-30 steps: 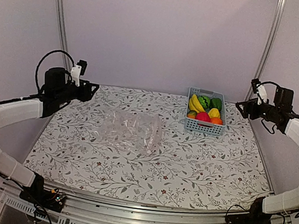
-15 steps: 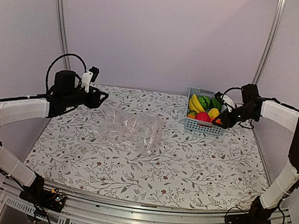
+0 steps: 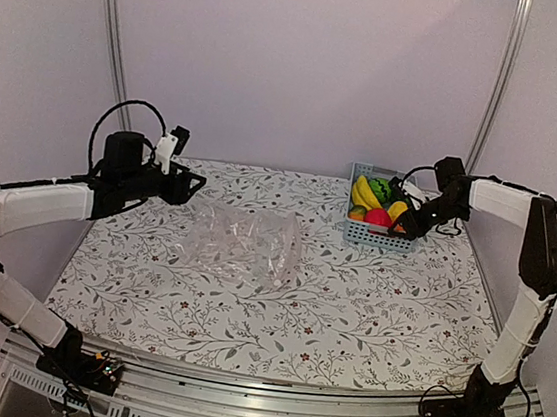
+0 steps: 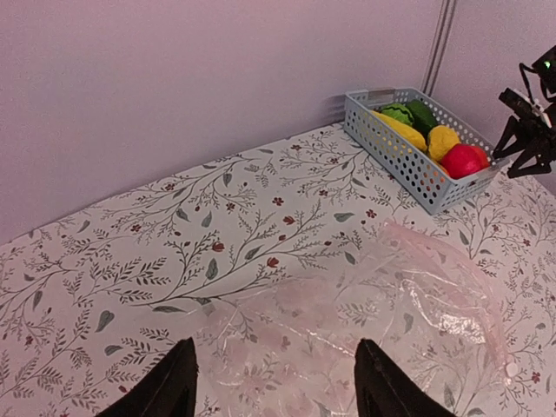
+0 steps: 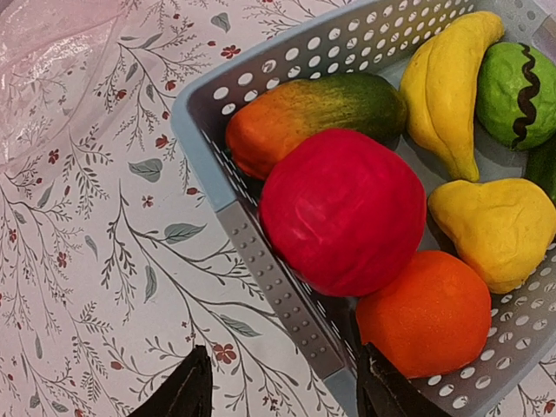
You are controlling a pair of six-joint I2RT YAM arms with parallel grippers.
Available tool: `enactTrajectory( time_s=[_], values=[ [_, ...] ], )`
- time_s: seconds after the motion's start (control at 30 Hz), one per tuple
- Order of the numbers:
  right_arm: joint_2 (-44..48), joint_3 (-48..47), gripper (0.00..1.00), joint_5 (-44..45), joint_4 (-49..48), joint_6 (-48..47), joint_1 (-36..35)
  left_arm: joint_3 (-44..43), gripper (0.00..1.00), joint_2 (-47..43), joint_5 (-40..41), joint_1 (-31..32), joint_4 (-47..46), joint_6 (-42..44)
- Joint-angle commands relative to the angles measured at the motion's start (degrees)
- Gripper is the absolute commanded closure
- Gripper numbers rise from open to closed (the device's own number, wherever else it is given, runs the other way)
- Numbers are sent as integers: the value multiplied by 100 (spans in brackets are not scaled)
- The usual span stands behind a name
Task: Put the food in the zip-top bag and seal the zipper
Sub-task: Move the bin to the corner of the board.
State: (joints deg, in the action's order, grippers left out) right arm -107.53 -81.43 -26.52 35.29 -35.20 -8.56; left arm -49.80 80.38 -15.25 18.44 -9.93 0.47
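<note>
The food lies in a light-blue slotted basket (image 3: 358,232) at the back right: yellow bananas (image 3: 365,192), a red piece (image 5: 343,208), an orange piece (image 5: 423,314), a yellow piece (image 5: 493,226), green pieces (image 5: 514,94) and an orange-green piece (image 5: 313,113). The clear zip-top bag (image 3: 247,241) lies flat and crinkled mid-table, also in the left wrist view (image 4: 382,313); its zipper does not show. My right gripper (image 3: 400,218) is open just above the basket's near rim (image 5: 269,269), by the red and orange pieces. My left gripper (image 3: 193,185) is open and empty above the bag's left end.
The table (image 3: 276,319) has a floral cloth. Purple walls close the back and sides, with metal posts (image 3: 110,49) in both back corners. The basket stands against the back wall.
My right arm swung from the far right over to the basket and lowered to its near rim. My left gripper moved right and a little forward toward the bag.
</note>
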Motion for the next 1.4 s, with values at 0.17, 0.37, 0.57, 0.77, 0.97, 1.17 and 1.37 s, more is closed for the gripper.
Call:
enactTrajectory(
  time_s=[0.17,0.37,0.57,0.77,0.97,1.17,1.37],
  values=[
    [-415,-78,51,334,163,-164,-129,-153,38,151,-119,132,132,90],
    [-148,373,67,427,281,-453,-155,-167,38,188,-128,150,140,106],
    [384,1182,71,629,340,-912,-160,-187,38,235,-169,169,158,120],
    [824,1749,75,827,435,-1139,-157,-213,39,291,-179,230,206,165],
    [1375,2339,82,1008,431,-1318,-156,-223,40,336,-146,404,291,346],
    [1921,3002,85,1197,473,-1629,-106,-327,40,427,-82,653,501,533],
    [2177,3252,86,1259,523,-1771,297,-384,40,452,175,966,737,795]
  ],
)
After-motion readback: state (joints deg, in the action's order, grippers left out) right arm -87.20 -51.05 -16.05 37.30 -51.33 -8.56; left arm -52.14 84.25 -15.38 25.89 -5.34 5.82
